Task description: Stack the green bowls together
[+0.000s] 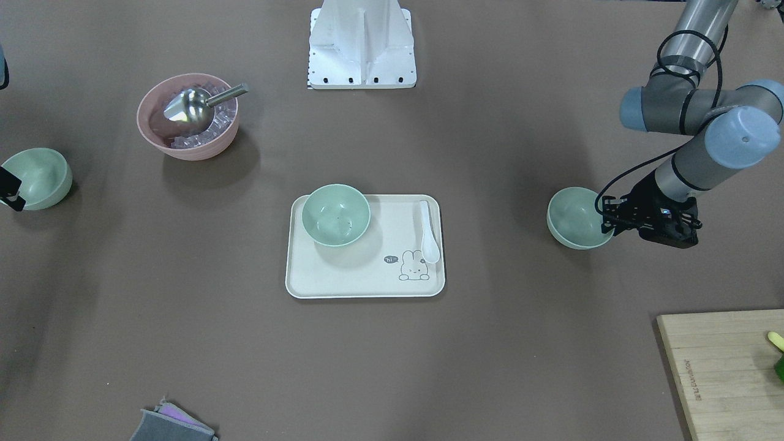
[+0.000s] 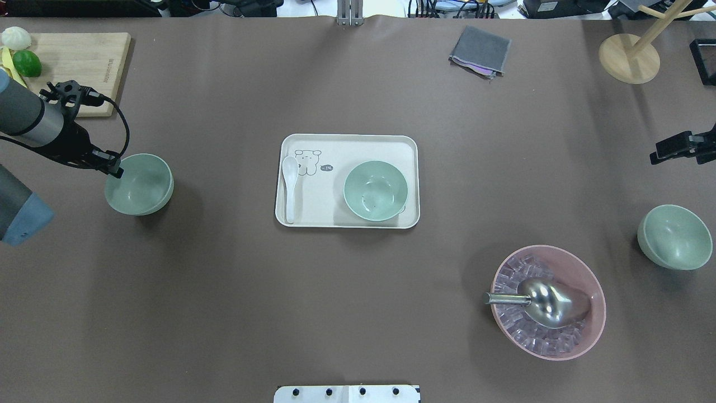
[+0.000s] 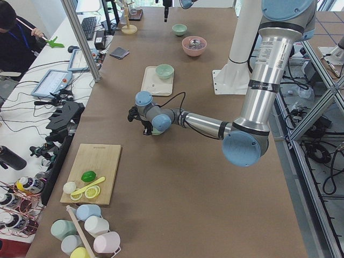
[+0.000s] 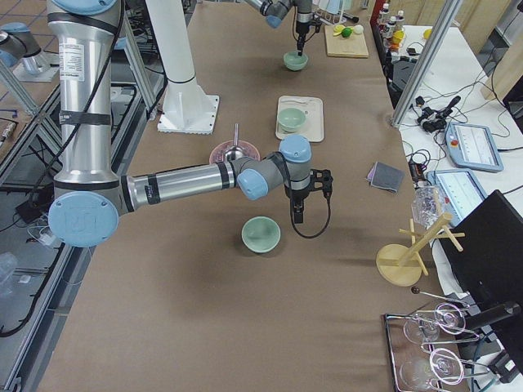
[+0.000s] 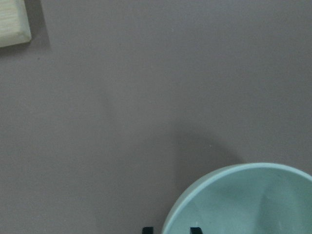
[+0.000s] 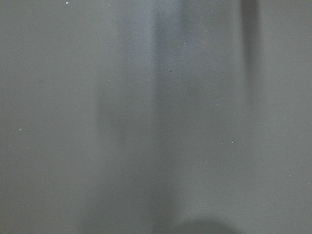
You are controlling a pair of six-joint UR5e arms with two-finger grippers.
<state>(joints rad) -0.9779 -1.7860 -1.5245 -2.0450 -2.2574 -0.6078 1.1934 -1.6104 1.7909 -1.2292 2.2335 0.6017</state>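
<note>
Three pale green bowls are in view. One (image 2: pixel 375 190) stands on the cream tray (image 2: pixel 347 143) in the middle. One (image 2: pixel 142 187) sits on the table at my left, and my left gripper (image 2: pixel 114 169) is at its rim. In the left wrist view the two fingertips (image 5: pixel 146 230) stand apart on either side of that bowl's rim (image 5: pixel 234 204). The third bowl (image 2: pixel 674 236) sits at my far right. My right gripper (image 2: pixel 659 154) hangs above the table just beyond it. It is wide open, and the right wrist view shows only blurred table.
A pink bowl (image 2: pixel 582 336) with ice and a metal scoop (image 2: pixel 545 301) stands near the right bowl. A white spoon (image 2: pixel 290 184) lies on the tray. A cutting board (image 2: pixel 84 61) with fruit is at the far left, a grey cloth (image 2: pixel 480 50) and a wooden stand (image 2: pixel 629 59) at the back.
</note>
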